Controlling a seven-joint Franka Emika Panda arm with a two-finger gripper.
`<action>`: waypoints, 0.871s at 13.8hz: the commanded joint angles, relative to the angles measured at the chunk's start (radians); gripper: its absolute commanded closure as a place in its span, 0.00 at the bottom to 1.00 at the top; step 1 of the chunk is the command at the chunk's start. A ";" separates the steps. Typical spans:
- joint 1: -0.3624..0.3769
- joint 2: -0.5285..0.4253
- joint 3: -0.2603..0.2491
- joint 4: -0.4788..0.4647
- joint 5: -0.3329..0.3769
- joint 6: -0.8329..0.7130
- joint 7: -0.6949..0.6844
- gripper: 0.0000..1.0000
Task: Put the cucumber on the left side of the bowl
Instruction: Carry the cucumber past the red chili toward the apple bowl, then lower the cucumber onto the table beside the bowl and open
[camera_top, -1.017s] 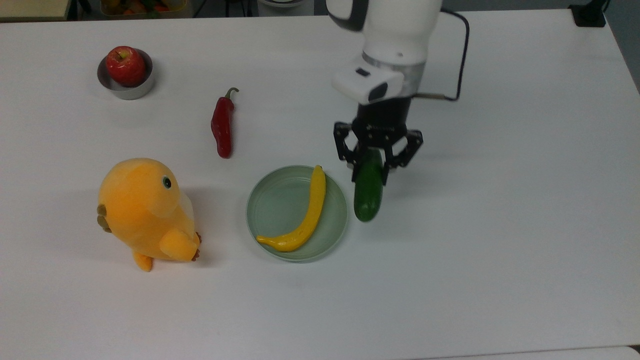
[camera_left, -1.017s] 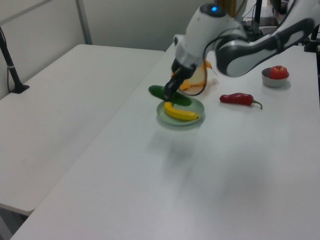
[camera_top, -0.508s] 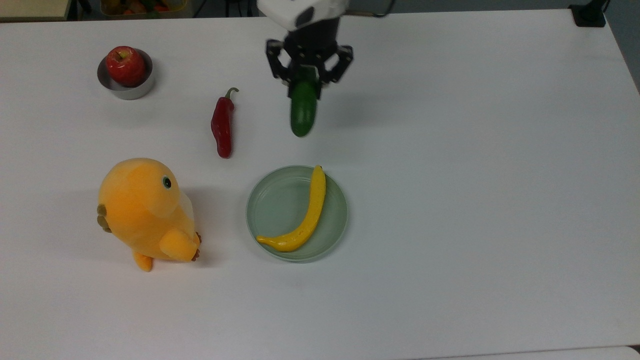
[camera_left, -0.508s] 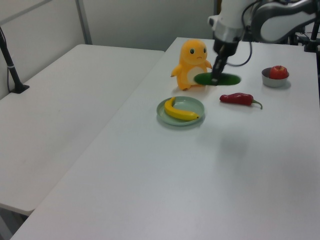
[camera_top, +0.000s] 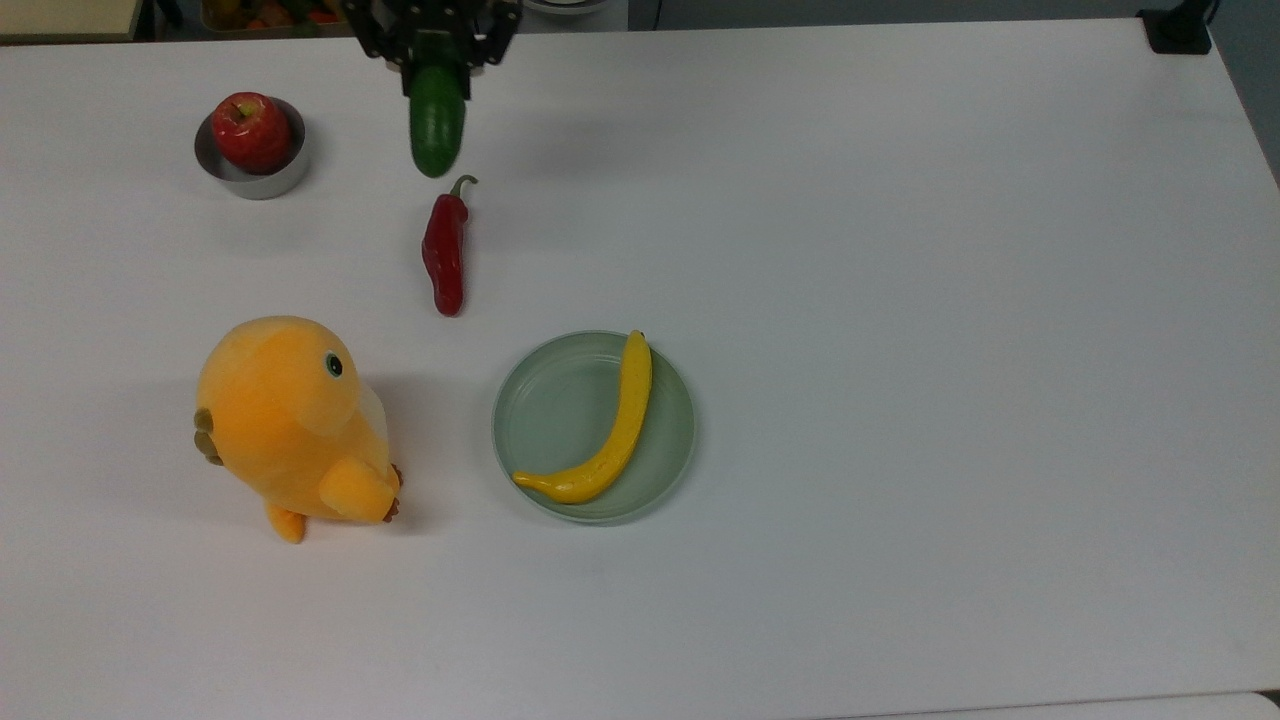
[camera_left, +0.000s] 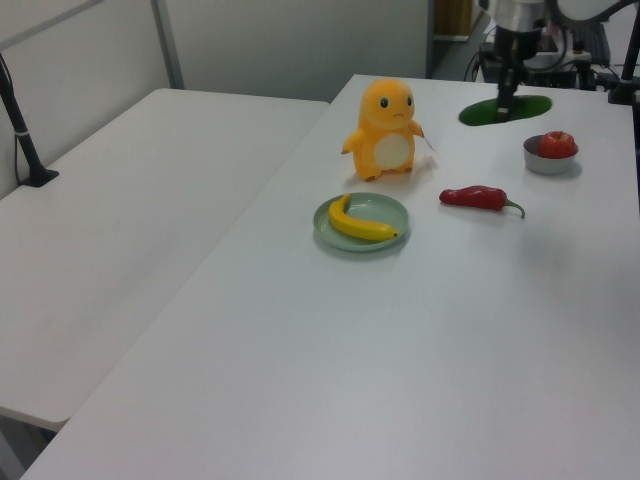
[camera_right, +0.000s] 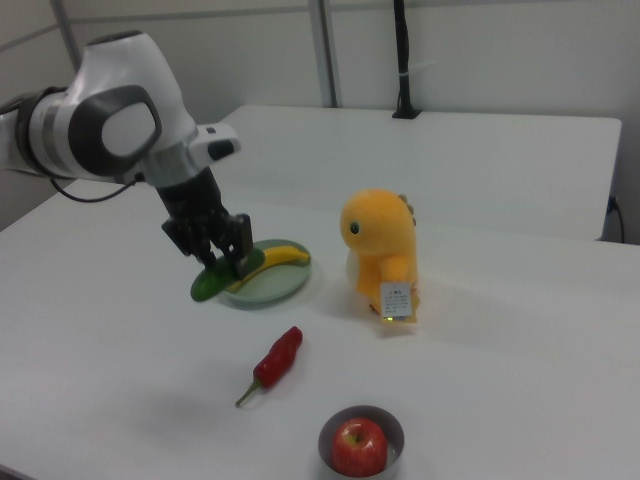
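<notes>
My gripper (camera_top: 437, 72) is shut on the dark green cucumber (camera_top: 437, 128) and holds it in the air near the table's far edge in the top view. The cucumber hangs to the top view's right of the small steel bowl (camera_top: 250, 185), just beyond the stem of the red chili (camera_top: 445, 255). A red apple (camera_top: 250, 130) sits in the bowl. In the left view the cucumber (camera_left: 505, 108) lies level under the gripper (camera_left: 507, 98), behind the bowl (camera_left: 540, 165). In the right view the gripper (camera_right: 228, 265) holds the cucumber (camera_right: 212, 282) in front of the green dish.
A pale green dish (camera_top: 550, 410) with a yellow banana (camera_top: 605, 440) stands mid-table. An orange plush toy (camera_top: 290, 420) stands at the top view's left of the dish. The white table (camera_top: 900, 300) stretches wide to the top view's right.
The gripper has carried the cucumber from beside the green dish, up and to the top view's left, past the chili, to near the bowl. Everything else stayed put.
</notes>
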 joint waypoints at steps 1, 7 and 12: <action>0.001 -0.070 -0.041 -0.126 0.062 0.041 -0.052 0.91; -0.038 0.020 -0.148 -0.152 0.062 0.046 -0.186 0.91; -0.068 0.131 -0.163 -0.146 0.062 0.113 -0.186 0.91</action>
